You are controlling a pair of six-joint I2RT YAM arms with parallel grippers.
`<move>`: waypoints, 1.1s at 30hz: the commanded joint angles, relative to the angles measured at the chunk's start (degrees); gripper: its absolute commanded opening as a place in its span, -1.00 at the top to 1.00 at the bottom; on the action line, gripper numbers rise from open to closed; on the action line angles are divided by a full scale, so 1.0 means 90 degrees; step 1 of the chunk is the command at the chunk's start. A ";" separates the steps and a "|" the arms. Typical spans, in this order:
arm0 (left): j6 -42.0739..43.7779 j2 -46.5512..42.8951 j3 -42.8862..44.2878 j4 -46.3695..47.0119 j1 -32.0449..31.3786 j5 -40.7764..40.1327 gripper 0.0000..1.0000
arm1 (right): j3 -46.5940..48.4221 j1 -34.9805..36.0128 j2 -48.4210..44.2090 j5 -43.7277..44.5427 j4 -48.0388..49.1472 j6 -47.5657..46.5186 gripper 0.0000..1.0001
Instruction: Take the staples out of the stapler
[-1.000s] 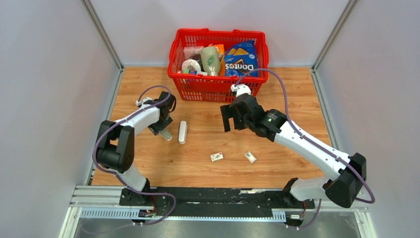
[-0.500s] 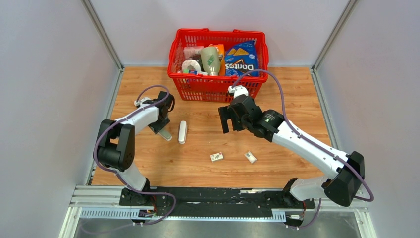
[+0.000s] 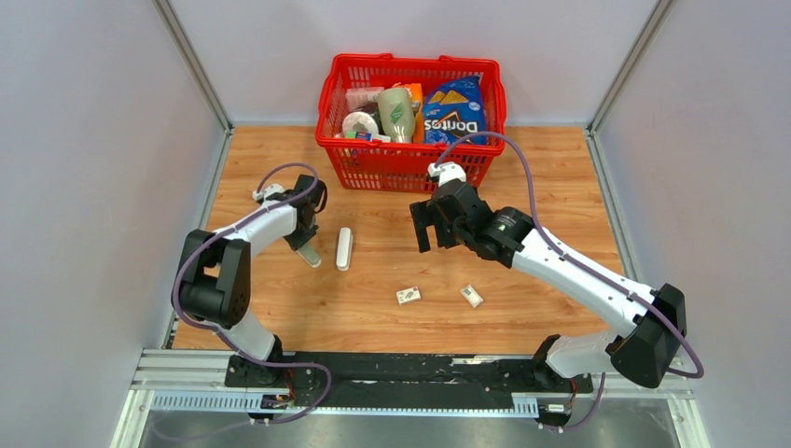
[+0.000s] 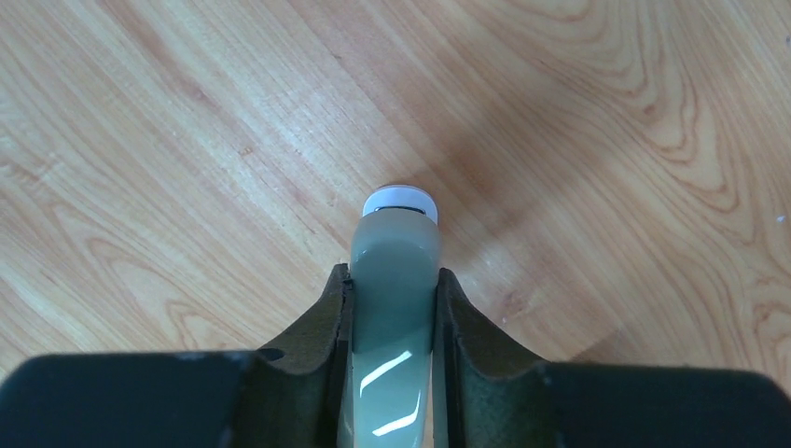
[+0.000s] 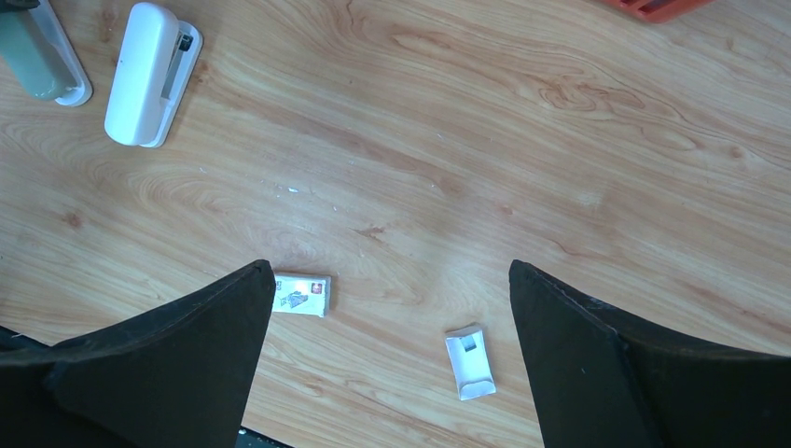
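Observation:
The white stapler (image 3: 344, 248) lies flat on the wooden table; in the right wrist view the stapler (image 5: 149, 70) sits at the upper left. Just left of it lies a grey-green stapler (image 3: 312, 254) on a white base. My left gripper (image 3: 307, 245) is shut on that grey-green stapler (image 4: 395, 245), and in its own view the left gripper (image 4: 393, 280) has both pads pressed against that stapler's sides. My right gripper (image 3: 424, 227) hovers open right of the stapler, and nothing is between the fingers of the right gripper (image 5: 389, 266). The staples are hidden.
A small printed box (image 3: 408, 295) and an open white paper sleeve (image 3: 471, 295) lie on the table near the front. A red basket (image 3: 401, 170) with a chip bag, a cup and tape stands at the back. Grey walls close both sides.
My left gripper's jaws have closed in onto the grey-green stapler. The right arm has drifted slightly left. The white stapler has not moved.

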 commanded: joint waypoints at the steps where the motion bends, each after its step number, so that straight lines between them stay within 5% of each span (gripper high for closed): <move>1: 0.1002 -0.0587 -0.0077 0.0379 0.0053 0.0224 1.00 | 0.0118 0.0049 -0.0049 0.0133 -0.0023 0.0010 -1.00; 10: 0.2655 -0.1682 -0.0195 0.1151 0.0053 0.1865 1.00 | 0.0323 0.0059 -0.0186 0.0319 -0.0267 -0.0019 -1.00; 23: 0.4589 -0.2365 -0.0009 0.1444 0.0044 0.5409 1.00 | 0.0440 0.0069 -0.0449 0.0466 -0.0745 -0.0185 -1.00; 28: 0.5175 -0.2599 -0.0164 0.1843 -0.0024 0.7242 1.00 | 0.0333 0.0069 -0.0654 -0.0128 -0.0717 -0.0390 -1.00; 33: 0.5390 -0.2757 -0.0273 0.2235 -0.0395 0.8076 1.00 | 0.0070 0.0059 -0.0966 -0.1212 -0.0443 -0.0585 -1.00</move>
